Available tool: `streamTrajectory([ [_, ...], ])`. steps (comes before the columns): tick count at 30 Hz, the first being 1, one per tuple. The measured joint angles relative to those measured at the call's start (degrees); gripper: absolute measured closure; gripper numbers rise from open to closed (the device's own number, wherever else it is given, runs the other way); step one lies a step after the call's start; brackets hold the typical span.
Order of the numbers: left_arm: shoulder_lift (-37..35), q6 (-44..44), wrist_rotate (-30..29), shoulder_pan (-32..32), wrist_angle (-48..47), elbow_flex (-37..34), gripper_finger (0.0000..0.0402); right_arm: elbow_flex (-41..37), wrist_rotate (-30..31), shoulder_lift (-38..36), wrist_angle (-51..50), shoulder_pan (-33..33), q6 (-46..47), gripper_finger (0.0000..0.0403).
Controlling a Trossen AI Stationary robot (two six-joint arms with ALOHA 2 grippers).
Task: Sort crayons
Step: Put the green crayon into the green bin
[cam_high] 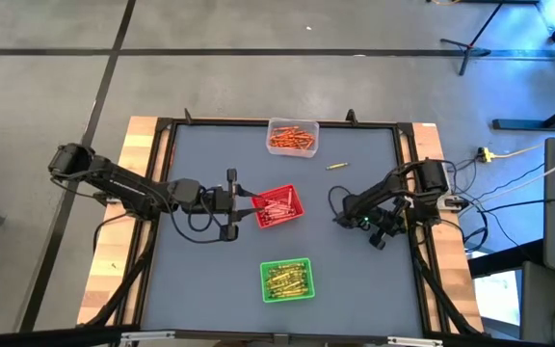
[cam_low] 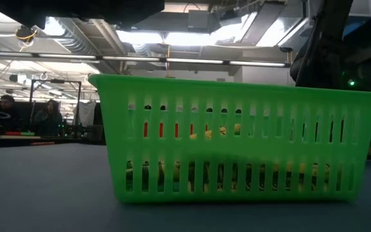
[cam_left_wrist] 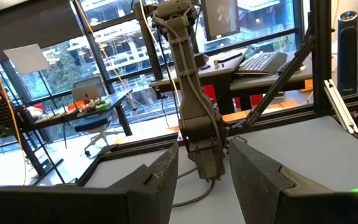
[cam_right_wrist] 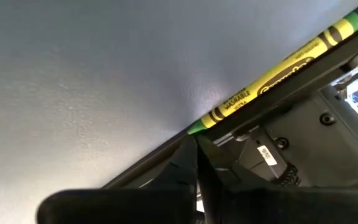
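Left gripper (cam_high: 240,203) hovers at the red tray (cam_high: 279,206), fingers part-open — holding anything, cannot tell; right gripper (cam_high: 378,234) closed, crayon (cam_right_wrist: 278,68) alongside; next, likely a yellow-green pickup.

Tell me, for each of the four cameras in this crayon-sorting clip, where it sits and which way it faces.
High: above the table, looking straight down; shows both arms, left gripper at the red tray, right gripper near the table's right edge.
Low: at table-top height, facing the green tray and the room; the right arm shows at top right.
Left wrist: looks past its own fingers toward the right arm.
Right wrist: close over the table, a yellow-green crayon beside it.
Shared: high and low both show the green tray.
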Motion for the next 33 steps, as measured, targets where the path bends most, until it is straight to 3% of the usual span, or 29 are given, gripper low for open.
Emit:
streamTrajectory([
  [9, 0.0, 0.0, 0.2, 0.0, 0.2, 0.0, 0.0273, -1.4, -3.1, 1.7, 3.0, -0.1, -1.3, 0.0402],
  [24, 0.0, -0.1, 0.2, 0.0, 0.3, 0.0, 0.0273, -1.8, 2.7, 0.9, 3.0, -0.1, -1.3, 0.0402],
  [33, 0.0, -0.1, 0.2, 0.0, 0.3, 0.0, 0.0273, 1.8, 15.6, -5.5, -1.0, 0.1, 7.4, 0.0402],
])
